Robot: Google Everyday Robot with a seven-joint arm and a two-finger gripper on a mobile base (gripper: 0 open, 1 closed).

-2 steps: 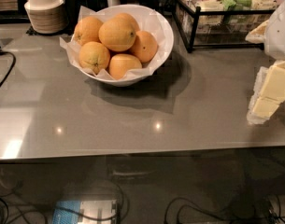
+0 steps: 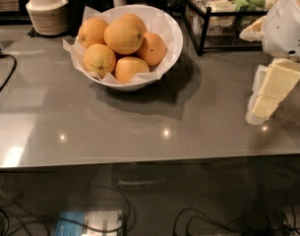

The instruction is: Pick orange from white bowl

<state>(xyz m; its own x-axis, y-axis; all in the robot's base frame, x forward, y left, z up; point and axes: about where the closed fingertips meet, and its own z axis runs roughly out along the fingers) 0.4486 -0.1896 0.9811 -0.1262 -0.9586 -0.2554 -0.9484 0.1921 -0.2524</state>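
The white bowl (image 2: 172,29), lined with crinkled white paper, stands on the grey table at the back, left of centre. It holds several oranges. The orange (image 2: 123,35), the largest and palest, lies on top of the pile in the middle. My gripper (image 2: 263,102), cream-yellow under a white arm housing (image 2: 285,23), hangs over the table's right side. It is well to the right of the bowl, apart from it and holding nothing.
A stack of small off-white bowls (image 2: 46,10) stands at the back left. A black wire rack (image 2: 202,26) with packets stands at the back right, close to the bowl. A dark cable (image 2: 4,80) lies at the left edge. The table's front edge (image 2: 149,160) runs across the middle.
My gripper and arm housing have shifted slightly to the left, toward the bowl. The bowl and oranges have not moved.
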